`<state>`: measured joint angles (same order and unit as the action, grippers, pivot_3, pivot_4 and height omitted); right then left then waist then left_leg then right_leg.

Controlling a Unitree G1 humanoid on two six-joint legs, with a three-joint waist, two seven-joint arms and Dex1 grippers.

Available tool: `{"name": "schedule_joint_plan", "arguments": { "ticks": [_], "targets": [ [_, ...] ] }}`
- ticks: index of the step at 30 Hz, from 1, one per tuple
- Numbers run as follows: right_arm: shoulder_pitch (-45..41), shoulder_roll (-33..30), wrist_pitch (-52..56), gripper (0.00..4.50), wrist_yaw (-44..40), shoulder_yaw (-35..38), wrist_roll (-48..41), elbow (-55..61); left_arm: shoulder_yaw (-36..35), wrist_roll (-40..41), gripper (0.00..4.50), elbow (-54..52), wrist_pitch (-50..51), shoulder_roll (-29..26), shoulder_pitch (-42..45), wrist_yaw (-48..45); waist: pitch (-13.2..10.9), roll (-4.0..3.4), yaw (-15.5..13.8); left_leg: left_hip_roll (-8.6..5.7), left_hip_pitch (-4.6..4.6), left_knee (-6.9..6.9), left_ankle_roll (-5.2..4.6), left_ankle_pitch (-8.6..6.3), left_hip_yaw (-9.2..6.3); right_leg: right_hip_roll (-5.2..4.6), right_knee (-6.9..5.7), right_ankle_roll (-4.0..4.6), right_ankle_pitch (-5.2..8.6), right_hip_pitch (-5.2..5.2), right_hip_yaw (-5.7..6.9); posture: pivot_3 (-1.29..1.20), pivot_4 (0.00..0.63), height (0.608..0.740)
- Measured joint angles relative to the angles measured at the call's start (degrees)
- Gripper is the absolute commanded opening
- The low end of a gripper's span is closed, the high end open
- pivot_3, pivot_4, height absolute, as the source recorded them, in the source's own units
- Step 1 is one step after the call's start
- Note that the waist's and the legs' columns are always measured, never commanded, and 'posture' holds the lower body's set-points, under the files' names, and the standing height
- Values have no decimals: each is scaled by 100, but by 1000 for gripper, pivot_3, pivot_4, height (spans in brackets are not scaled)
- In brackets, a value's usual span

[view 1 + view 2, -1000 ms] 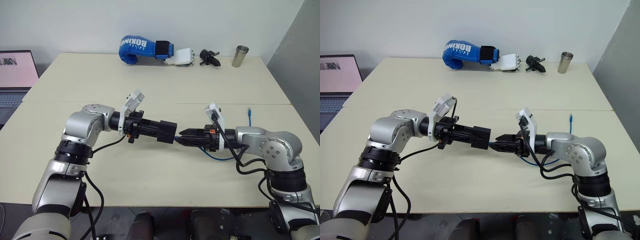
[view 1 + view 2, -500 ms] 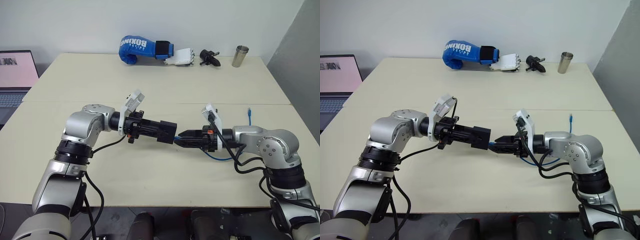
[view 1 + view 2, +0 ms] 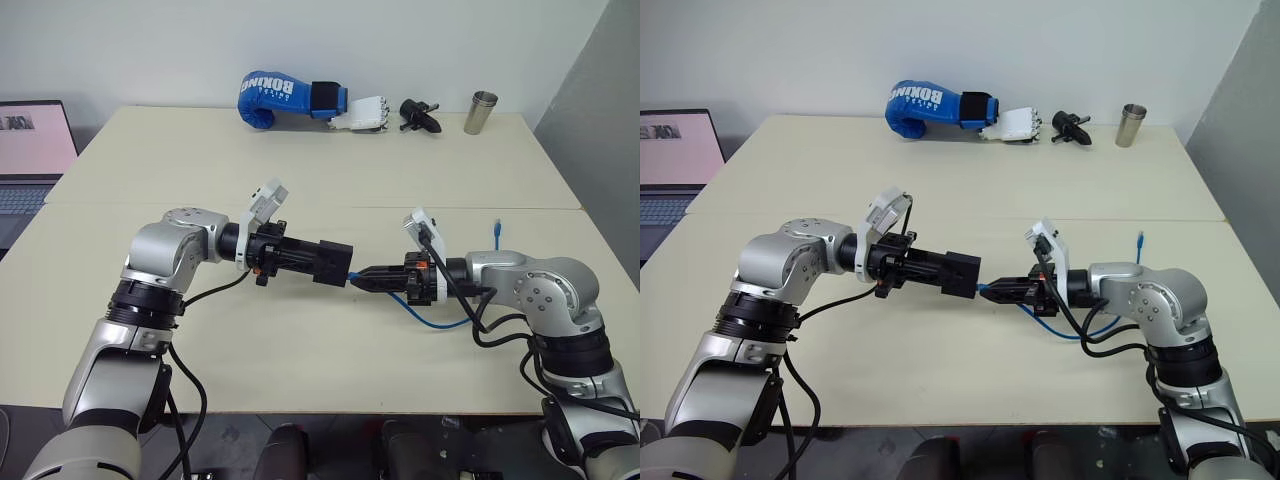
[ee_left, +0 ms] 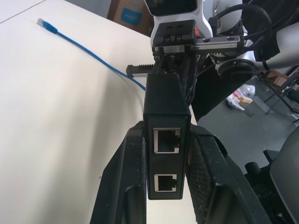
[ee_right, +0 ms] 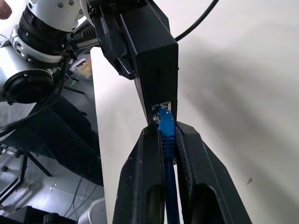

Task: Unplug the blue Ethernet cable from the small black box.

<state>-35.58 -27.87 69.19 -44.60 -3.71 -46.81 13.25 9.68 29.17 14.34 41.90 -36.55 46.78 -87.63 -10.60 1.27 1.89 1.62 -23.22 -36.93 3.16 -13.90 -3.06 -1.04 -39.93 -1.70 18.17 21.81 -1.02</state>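
My left gripper [image 3: 322,262] is shut on the small black box [image 3: 333,263] and holds it level above the table's middle. In the left wrist view the box [image 4: 166,112] sits between both fingers [image 4: 125,179], with two empty ports facing the camera. My right gripper [image 3: 360,279] meets it from the right, shut on the plug [image 5: 164,122] of the blue Ethernet cable [image 3: 432,320]. The plug's tip sits in the box's port [image 5: 161,108]. The cable loops on the table under my right wrist, and its free end [image 3: 497,223] lies further back.
Along the table's far edge lie a blue boxing glove [image 3: 285,97], a white model hand [image 3: 362,113], a black spiky gadget [image 3: 418,115] and a metal cup [image 3: 481,111]. An open laptop [image 3: 30,150] stands off the left side.
The right gripper's fingers, open around the blue plug before, have shut on it. The left gripper and the box have stayed still.
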Motion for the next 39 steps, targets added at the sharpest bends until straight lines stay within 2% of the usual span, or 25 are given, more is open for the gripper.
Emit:
{"name": "schedule_joint_plan", "arguments": {
  "ticks": [17,39],
  "targets": [
    [93,-298,-58,56,-332,-140,-116,16,6,129,794,-364,292,-82,-187,-43,0,0,-1,0,0,-1,0,0,0,0,0,0,0,0,-1,0,150,740],
    [286,-621,-206,53,-453,-192,-320,32,336,92,794,-458,30,-136,-191,-67,0,0,-4,0,-1,-1,0,0,0,0,0,0,0,-1,0,0,150,740]
  ]
}}
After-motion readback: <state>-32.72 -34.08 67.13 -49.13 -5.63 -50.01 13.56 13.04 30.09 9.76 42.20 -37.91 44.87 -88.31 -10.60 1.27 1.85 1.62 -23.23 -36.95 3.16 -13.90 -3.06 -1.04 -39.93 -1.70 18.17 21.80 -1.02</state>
